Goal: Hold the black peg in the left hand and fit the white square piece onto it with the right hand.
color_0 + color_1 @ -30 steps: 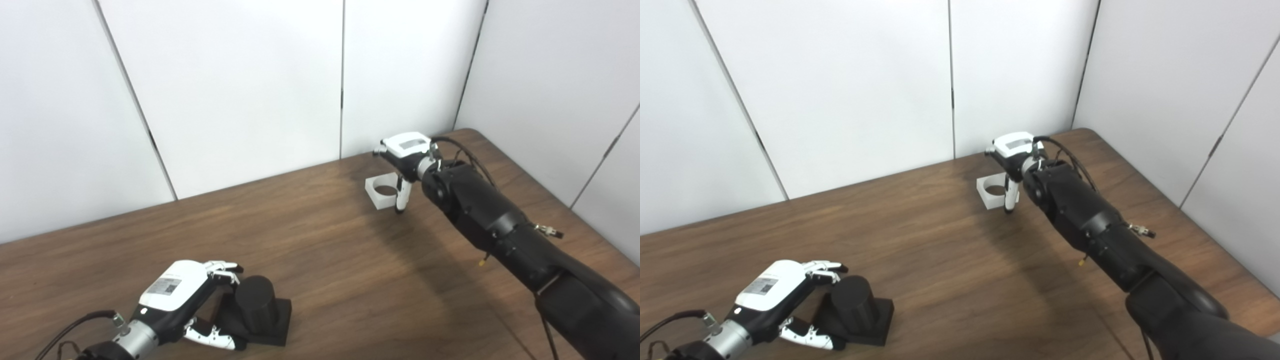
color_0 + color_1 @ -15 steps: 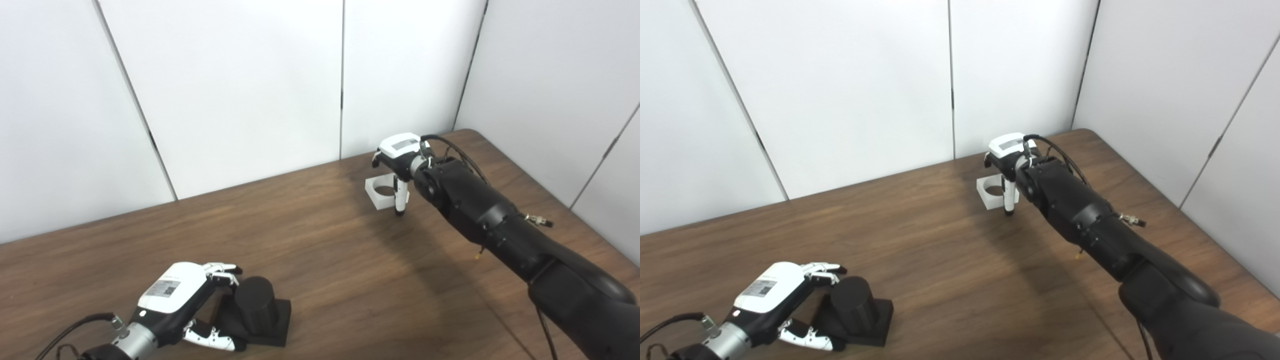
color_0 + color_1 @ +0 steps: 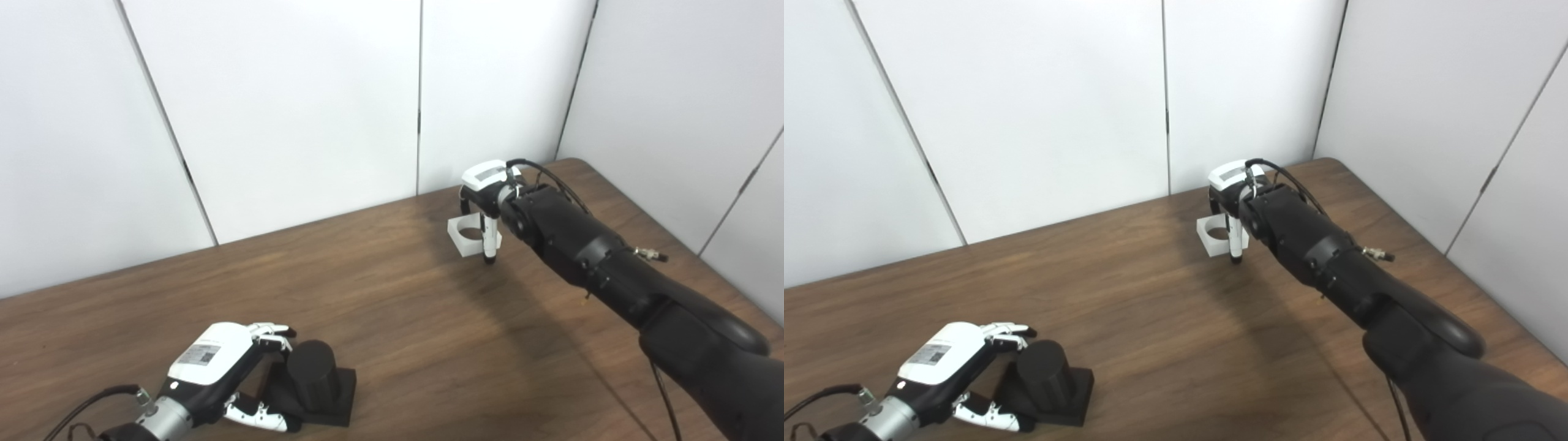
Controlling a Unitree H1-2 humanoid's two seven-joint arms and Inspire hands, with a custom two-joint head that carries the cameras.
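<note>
Meanwhile, right hand [image 3: 485,202] over white square piece [image 3: 465,237], left hand [image 3: 214,367] beside black peg [image 3: 311,372]

Peg [image 3: 311,372] set upright on its base [image 3: 334,401], near front-left of counter [image 3: 392,318]. Left robot hand [image 3: 217,361] placed just left of peg, fingers [image 3: 272,334] reaching behind it, thumb [image 3: 260,418] laid at base's near side. Square piece [image 3: 468,236] found far across counter, near back wall, well apart from peg. Right robot hand [image 3: 484,196] positioned above and just right of square piece, one finger [image 3: 489,239] hung down at its right edge.
</note>
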